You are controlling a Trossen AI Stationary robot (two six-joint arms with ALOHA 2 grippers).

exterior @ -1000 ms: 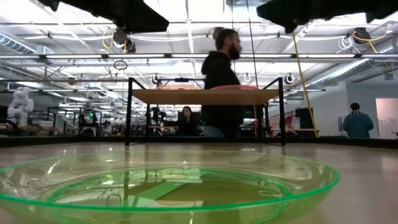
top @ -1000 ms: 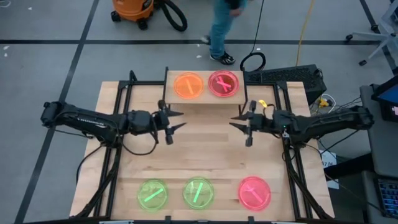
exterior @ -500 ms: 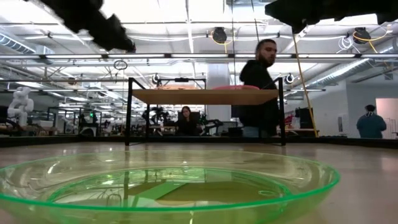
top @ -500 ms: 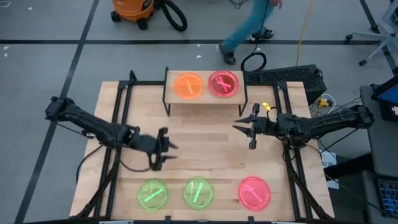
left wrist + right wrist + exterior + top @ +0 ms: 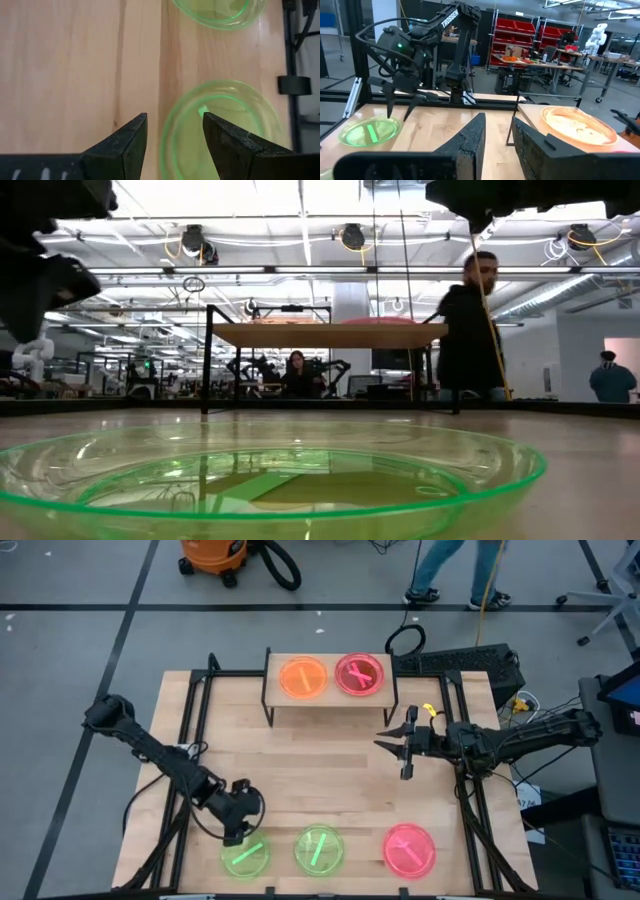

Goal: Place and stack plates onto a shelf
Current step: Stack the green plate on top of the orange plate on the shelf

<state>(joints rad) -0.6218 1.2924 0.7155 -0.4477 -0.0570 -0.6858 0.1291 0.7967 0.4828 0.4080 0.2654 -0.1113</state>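
My left gripper [image 5: 235, 835] points down, open, over the far-left rim of the left green plate [image 5: 245, 855]. In the left wrist view its fingers [image 5: 135, 135] stand either side of that rim [image 5: 167, 130]; in the right wrist view my left gripper [image 5: 399, 116] hangs just above the plate [image 5: 370, 132]. My right gripper [image 5: 385, 740] hovers open over the table's right middle. A second green plate [image 5: 319, 849] and a pink plate [image 5: 410, 848] lie flat by the near edge. An orange plate [image 5: 303, 677] and a pink plate [image 5: 359, 673] rest on the shelf [image 5: 330, 696].
The shelf stands on black legs at the table's far edge; bare wood lies between it and the near row of plates. Black frame rails run along both table sides. A person [image 5: 470, 330] walks beyond the far edge. The middle green plate [image 5: 270, 480] fills the low view's foreground.
My left arm has swung from the table's middle toward the near edge, tipped its gripper to point down, and come low over the left green plate. My right gripper has stayed almost in place. A person behind the table has walked toward the right.
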